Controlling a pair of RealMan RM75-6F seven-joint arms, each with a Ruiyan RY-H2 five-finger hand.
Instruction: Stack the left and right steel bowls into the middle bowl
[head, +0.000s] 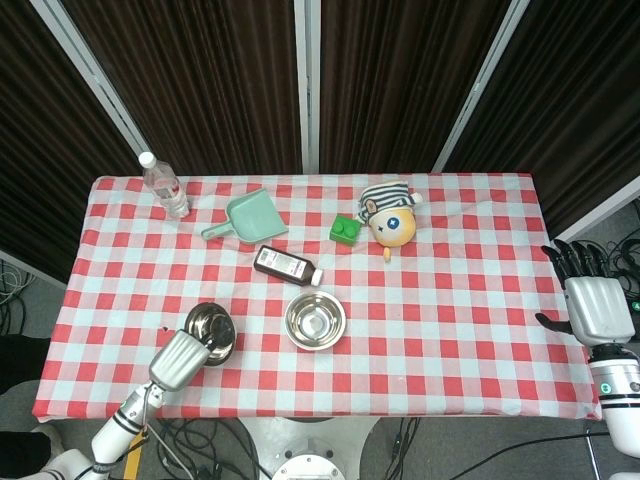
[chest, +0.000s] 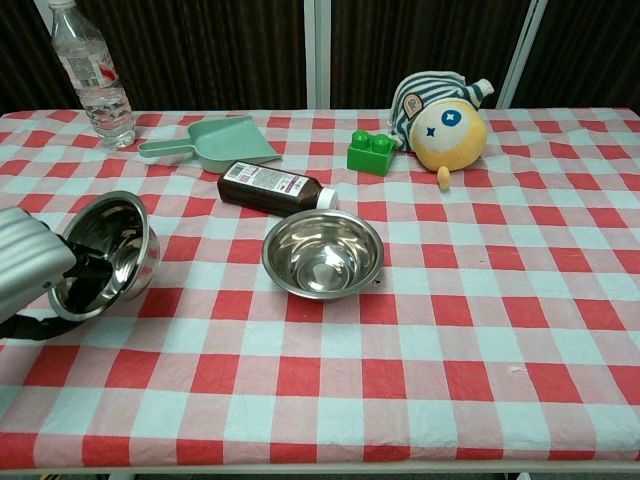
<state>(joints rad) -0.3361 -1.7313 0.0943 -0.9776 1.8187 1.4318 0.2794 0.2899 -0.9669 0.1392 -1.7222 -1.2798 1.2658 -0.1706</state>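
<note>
One bowl, the left bowl (chest: 108, 252), is tilted in the left hand (chest: 30, 272)'s grip; the middle bowl (chest: 322, 252) holds nothing stacked yet.

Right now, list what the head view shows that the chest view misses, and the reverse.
Only the head view shows the right hand, off the table's right edge with fingers spread and holding nothing, plus the floor cables and the left forearm.

Only the chest view shows the tilted bowl from the side, with the left hand's fingers inside its rim.

Both show the left hand, that tilted bowl, the middle bowl, bottle of water, scoop, brown bottle, green block and plush toy.
</note>
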